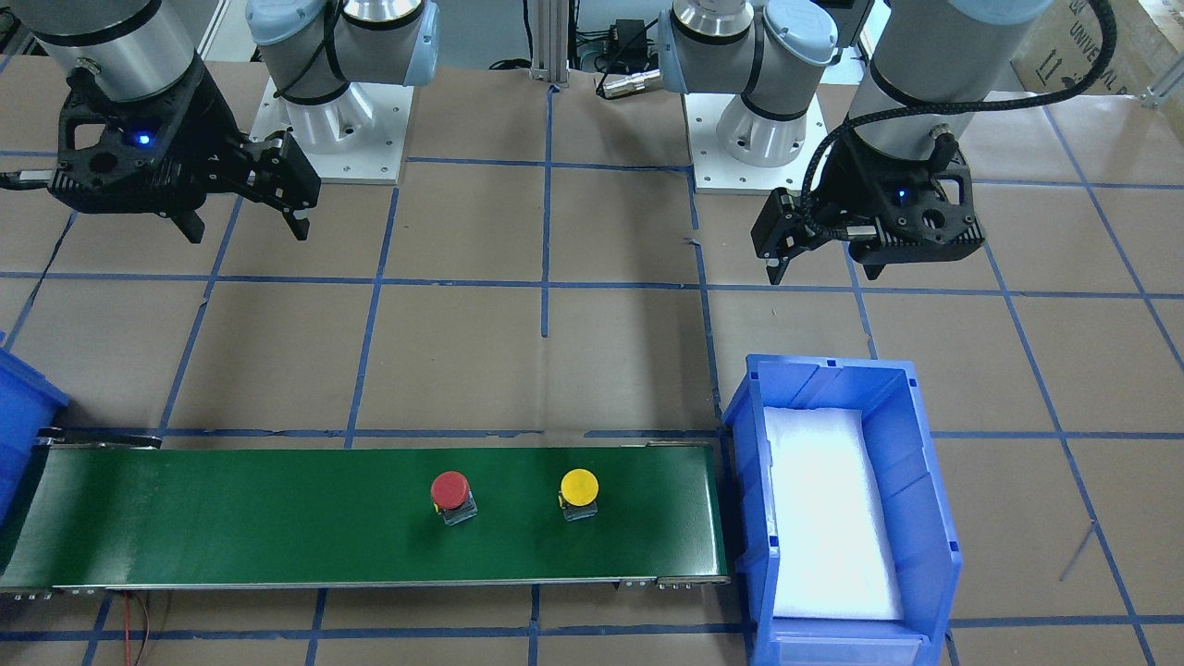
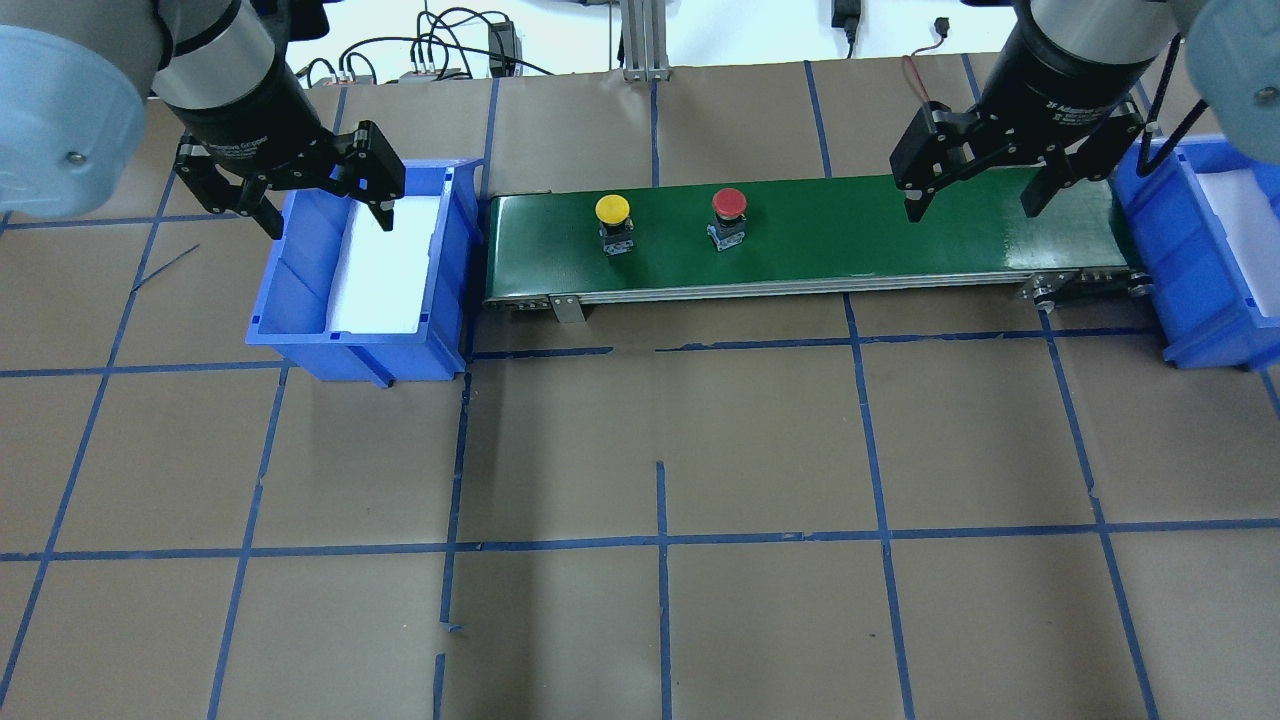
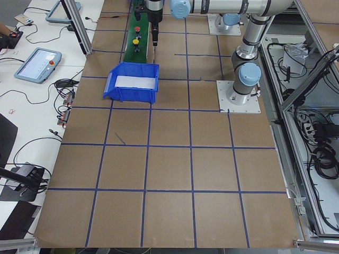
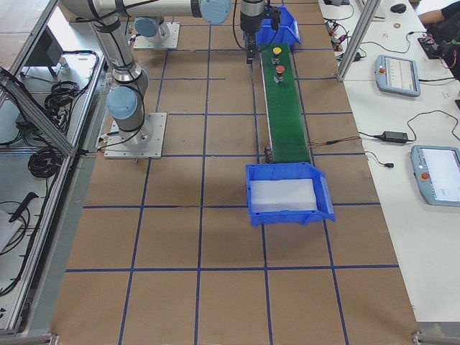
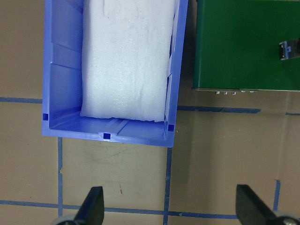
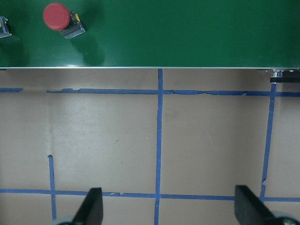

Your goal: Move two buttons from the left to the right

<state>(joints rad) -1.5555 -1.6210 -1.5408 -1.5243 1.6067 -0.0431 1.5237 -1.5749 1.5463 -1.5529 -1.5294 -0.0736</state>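
Observation:
Two buttons stand upright on the green belt (image 2: 900,240): a yellow button (image 2: 612,210) (image 1: 579,487) nearer the belt's left end and a red button (image 2: 729,203) (image 1: 450,490) near its middle. My left gripper (image 2: 330,220) (image 1: 821,270) hangs open and empty over the left blue bin (image 2: 300,330), which holds only white foam. The right gripper (image 2: 970,208) (image 1: 248,229) is open and empty, high above the table beside the belt's right part. In the right wrist view the red button (image 6: 57,16) sits at the top left. A button's body (image 5: 288,49) shows at the left wrist view's right edge.
A second blue bin (image 2: 1200,300) with white foam stands at the belt's right end. The table is brown paper with a blue tape grid. Tablets and cables lie on side benches beyond the table in the side views.

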